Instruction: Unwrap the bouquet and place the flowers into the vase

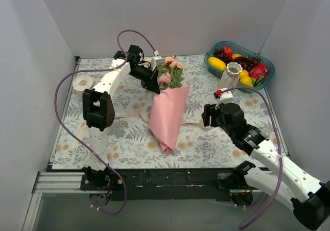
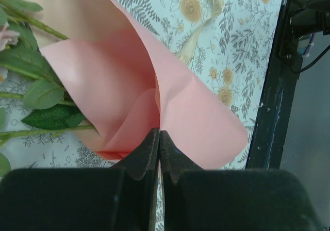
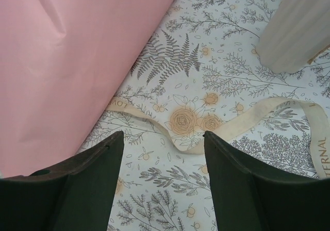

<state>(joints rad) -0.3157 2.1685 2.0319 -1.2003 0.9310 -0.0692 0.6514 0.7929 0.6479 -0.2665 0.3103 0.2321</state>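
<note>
The bouquet lies mid-table with its pink paper wrap (image 1: 167, 117) loosened around it. The flowers (image 1: 170, 71), pink and peach roses with green leaves, stick out of its far end; their stems and leaves (image 2: 46, 94) show in the left wrist view. My left gripper (image 1: 154, 86) is shut on the upper edge of the pink paper (image 2: 196, 117), which runs straight in between its closed jaws. To the right of the wrap, my right gripper (image 3: 164, 135) hovers open over the loose cream ribbon (image 3: 247, 122). The vase (image 1: 230, 76) stands upright at the back right.
Just behind the vase sits a teal bowl (image 1: 207, 61) of fruit. A white paper roll (image 1: 82, 82) lies at the left edge. The ribbon (image 1: 196, 124) trails over the floral tablecloth. Grey walls enclose three sides.
</note>
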